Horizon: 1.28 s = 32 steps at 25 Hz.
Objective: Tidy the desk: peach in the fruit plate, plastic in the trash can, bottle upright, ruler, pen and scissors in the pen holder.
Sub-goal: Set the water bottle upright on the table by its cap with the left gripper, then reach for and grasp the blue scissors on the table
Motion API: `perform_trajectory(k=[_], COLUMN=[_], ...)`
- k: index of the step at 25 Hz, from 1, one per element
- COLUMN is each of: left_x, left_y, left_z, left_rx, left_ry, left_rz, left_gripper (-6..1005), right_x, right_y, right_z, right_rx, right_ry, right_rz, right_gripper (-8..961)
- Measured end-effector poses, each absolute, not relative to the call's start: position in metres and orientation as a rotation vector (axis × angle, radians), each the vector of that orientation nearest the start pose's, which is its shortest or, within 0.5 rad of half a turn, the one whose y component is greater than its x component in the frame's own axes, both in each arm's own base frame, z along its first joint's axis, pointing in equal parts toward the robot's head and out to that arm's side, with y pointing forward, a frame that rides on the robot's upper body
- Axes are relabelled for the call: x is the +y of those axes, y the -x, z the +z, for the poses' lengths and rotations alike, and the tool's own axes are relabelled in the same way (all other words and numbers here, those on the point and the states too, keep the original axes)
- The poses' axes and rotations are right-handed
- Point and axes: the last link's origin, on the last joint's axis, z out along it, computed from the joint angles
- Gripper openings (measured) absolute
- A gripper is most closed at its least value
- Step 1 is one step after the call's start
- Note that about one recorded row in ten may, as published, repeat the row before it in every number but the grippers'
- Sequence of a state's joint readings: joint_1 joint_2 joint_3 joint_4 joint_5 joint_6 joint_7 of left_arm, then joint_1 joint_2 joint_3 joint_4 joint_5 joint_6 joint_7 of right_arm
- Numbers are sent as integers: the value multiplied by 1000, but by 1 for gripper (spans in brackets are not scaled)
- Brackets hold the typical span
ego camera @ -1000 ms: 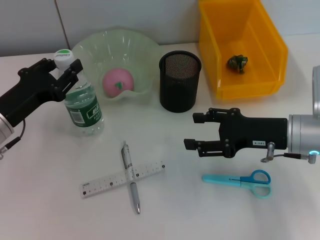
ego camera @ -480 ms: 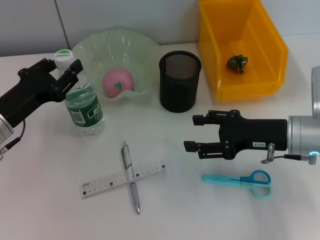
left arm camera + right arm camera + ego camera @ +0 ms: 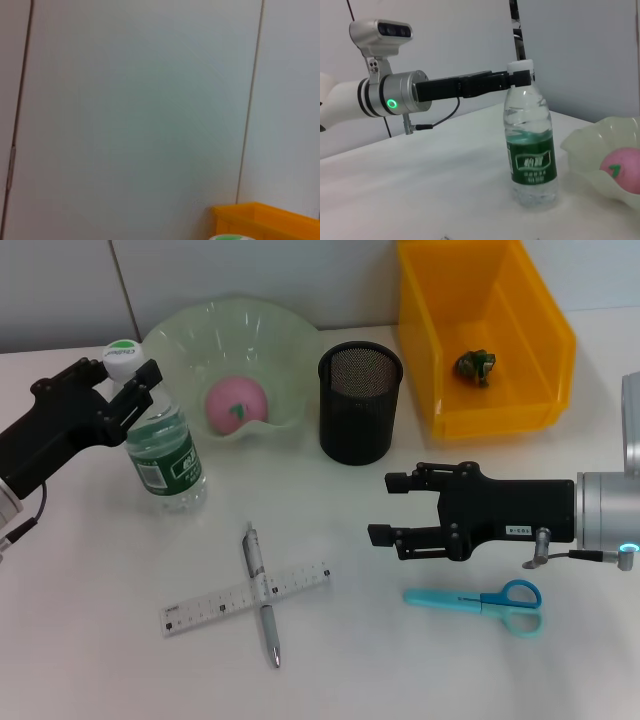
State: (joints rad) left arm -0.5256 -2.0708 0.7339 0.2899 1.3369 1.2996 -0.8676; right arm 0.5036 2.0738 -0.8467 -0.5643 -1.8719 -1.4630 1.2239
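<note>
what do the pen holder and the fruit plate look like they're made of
The pen holder looks like black metal mesh with a matte finish: a fine grid shows on its inside wall. The fruit plate seems to be translucent pale green plastic, possibly glass: its wavy rim lets light through and looks glossy around the peach.

pink peach (image 3: 236, 402) | orange bin (image 3: 500, 410) | black (mesh) holder (image 3: 359, 405) | turquoise scissors (image 3: 480, 601)

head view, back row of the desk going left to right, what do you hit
bottle → fruit plate with the peach → pen holder → trash can
</note>
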Motion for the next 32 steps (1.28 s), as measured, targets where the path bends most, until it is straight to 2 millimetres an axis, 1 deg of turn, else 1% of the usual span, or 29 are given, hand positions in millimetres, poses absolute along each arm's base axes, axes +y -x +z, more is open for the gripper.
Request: perform_trajectory(k=[3,9,14,21,22,23,24,25,26,27,28,29,30,31,32], left_x=[355,354,347,338,334,334,331,322,322,313,308,308,301,297,297], left_y=[278,278,276,274,271,271,268,265,265,262,260,260,254,248,248], left_z=[-5,-5,-3,2,9,9,14,26,26,36,41,41,46,45,45], left_rx=[-528,-524,-478,-455,-461,-461,-462,-462,-462,-449,-436,-436,-420,-410,-410], left_ry=[2129,2134,2142,2150,2161,2161,2172,2192,2192,2218,2245,2245,2324,2419,2419], left_rz=[-967,-966,-1002,-1065,-1123,-1123,-1163,-1242,-1242,-1299,-1330,-1330,-1353,-1343,-1343], left_gripper=[495,619,723,785,787,790,792,795,795,795,795,795,795,795,795], right_x=[322,322,322,322,322,322,322,323,323,322,322,322,322,322,322], right_y=[-266,-266,-266,-266,-266,-266,-266,-265,-265,-265,-265,-265,-264,-264,-264], right_z=[-26,-26,-26,-26,-26,-26,-26,-25,-25,-24,-23,-23,-23,-22,-22], right_rx=[506,507,509,513,525,525,530,540,540,541,540,540,540,539,539], right_ry=[2745,2745,2746,2747,2746,2746,2745,2743,2743,2741,2742,2742,2741,2742,2742], right_rz=[680,680,682,684,687,687,689,695,695,705,710,710,715,720,720], right_gripper=[769,769,769,769,768,768,768,768,768,768,768,768,768,768,768])
